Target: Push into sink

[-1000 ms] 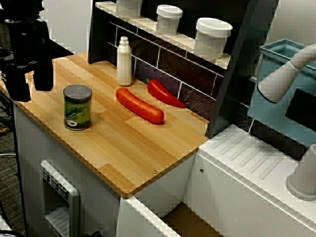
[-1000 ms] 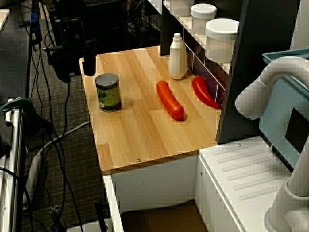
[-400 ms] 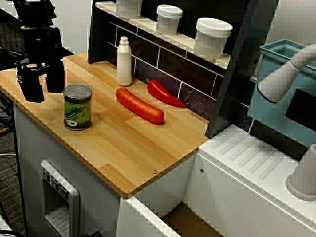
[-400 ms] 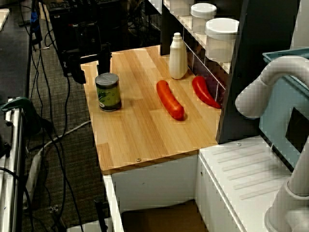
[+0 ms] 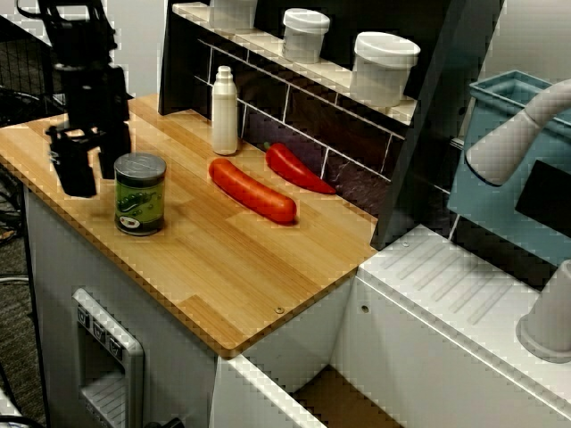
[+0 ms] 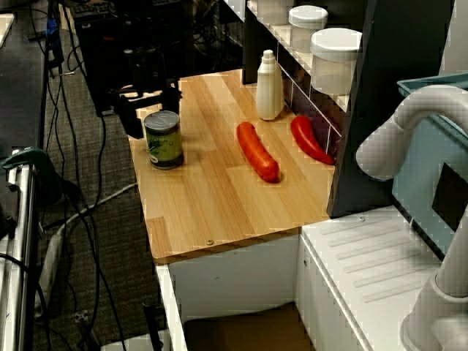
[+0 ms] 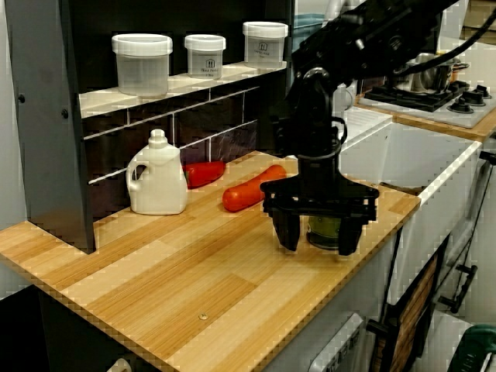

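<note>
The counter (image 5: pixel 232 267) is a wooden top filling the middle of the front view, with a dark shelf (image 5: pixel 294 80) along its far edge. At 5 o'clock from the counter, past its end, lies the sink (image 6: pixel 241 329): white walls and a tan-brown floor, only a corner of it in view. The white drainboard (image 5: pixel 446 285) sits at 3 o'clock of the counter's end, and a teal bin (image 5: pixel 508 160) stands behind it with the pale faucet (image 5: pixel 517 134) arching in front.

The black arm (image 7: pixel 349 46) comes down over the counter's end farthest from the sink. Its gripper (image 7: pixel 318 229) hangs low over the wood with its two fingers (image 5: pixel 76 169) apart and nothing between them; in the rear view they straddle the sight line to the can (image 5: pixel 140 193), which stands upright just beyond. In the front view the gripper sits at 9 o'clock of the can, just beside it; whether it touches cannot be told.

A white bottle (image 5: pixel 224 111) stands at 1 o'clock of the can against the shelf. An orange-red sausage (image 5: pixel 252 190) lies at 3 o'clock of the can, and a red pepper (image 5: pixel 296 167) lies beyond it near the tiles. Three white jars (image 5: pixel 384 67) sit on the shelf.
</note>
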